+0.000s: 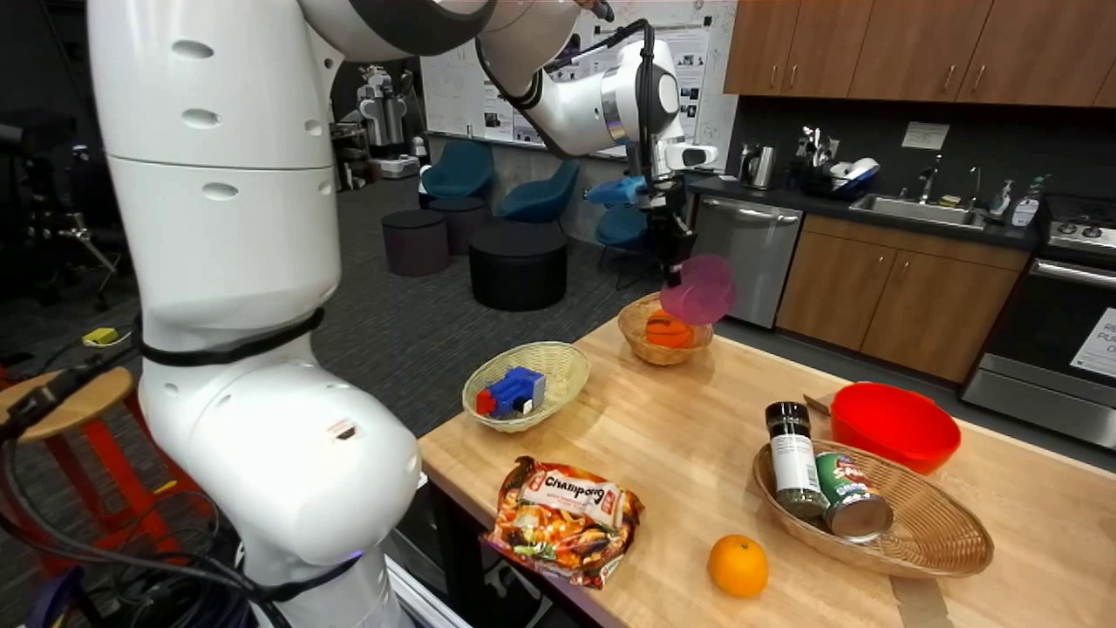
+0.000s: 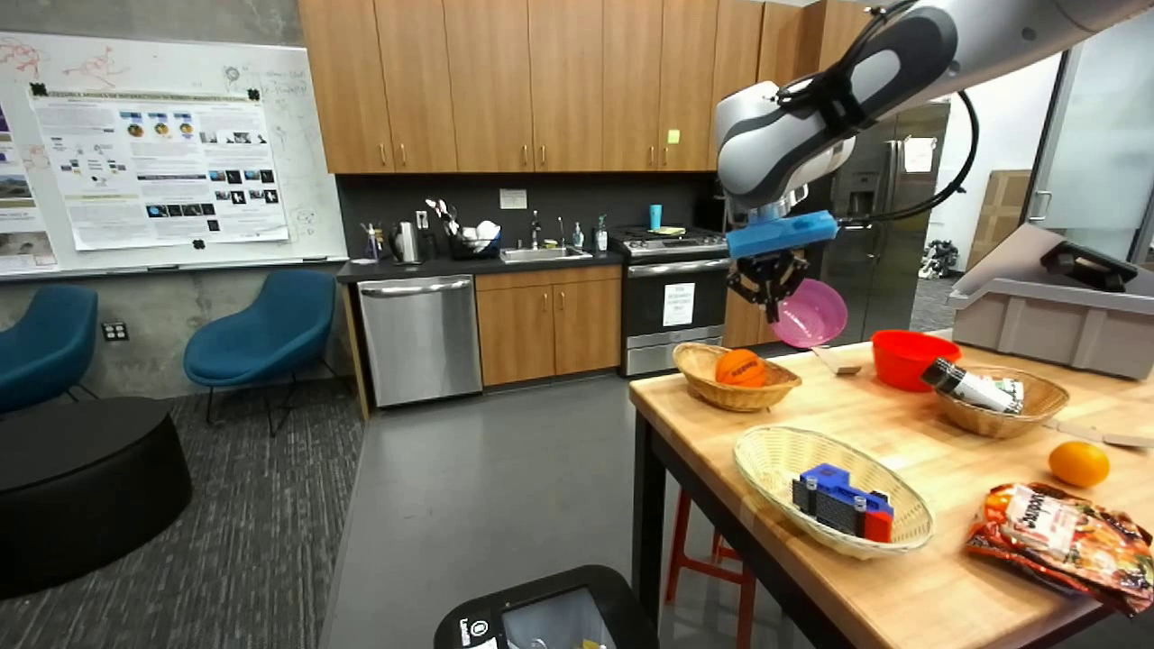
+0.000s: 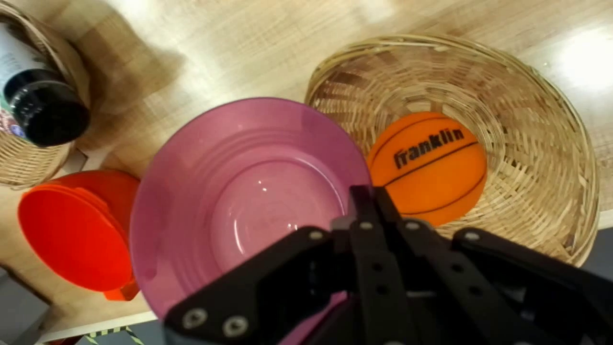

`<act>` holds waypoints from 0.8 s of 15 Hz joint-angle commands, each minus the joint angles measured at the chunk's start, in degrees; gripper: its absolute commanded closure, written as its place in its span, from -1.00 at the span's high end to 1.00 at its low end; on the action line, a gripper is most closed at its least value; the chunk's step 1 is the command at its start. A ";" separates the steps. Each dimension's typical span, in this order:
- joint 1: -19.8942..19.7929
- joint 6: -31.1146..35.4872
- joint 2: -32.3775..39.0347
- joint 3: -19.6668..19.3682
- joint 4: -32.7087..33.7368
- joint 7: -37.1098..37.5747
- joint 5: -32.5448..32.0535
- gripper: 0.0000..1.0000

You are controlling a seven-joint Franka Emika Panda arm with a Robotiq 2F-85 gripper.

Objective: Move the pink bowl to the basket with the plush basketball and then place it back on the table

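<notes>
My gripper (image 3: 368,194) is shut on the rim of the pink bowl (image 3: 268,201) and holds the bowl tilted in the air. The gripper also shows in both exterior views (image 1: 673,272) (image 2: 772,311), as does the bowl (image 1: 702,295) (image 2: 813,314). The tan woven basket (image 3: 541,120) stands at the far end of the table (image 1: 689,445). The orange plush basketball (image 3: 431,167) lies inside the basket, partly covered by the bowl and fingers in the wrist view. In an exterior view the bowl overlaps the basket's upper right edge (image 1: 643,347). The bowl is apart from the table.
A red bowl (image 1: 894,426) and an oval basket (image 1: 942,523) with a spice jar and a can stand along the table. A pale basket (image 2: 784,451) holds blue items (image 2: 834,491). A noodle packet (image 1: 562,523) and an orange (image 1: 738,565) lie near the front.
</notes>
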 commanded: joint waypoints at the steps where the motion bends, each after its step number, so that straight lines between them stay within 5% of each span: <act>1: -0.75 -6.72 -2.62 -0.15 -0.79 -3.35 0.22 -0.98; 12: -2.78 -17.34 -4.38 -0.23 -11.19 -7.85 6.88 -0.98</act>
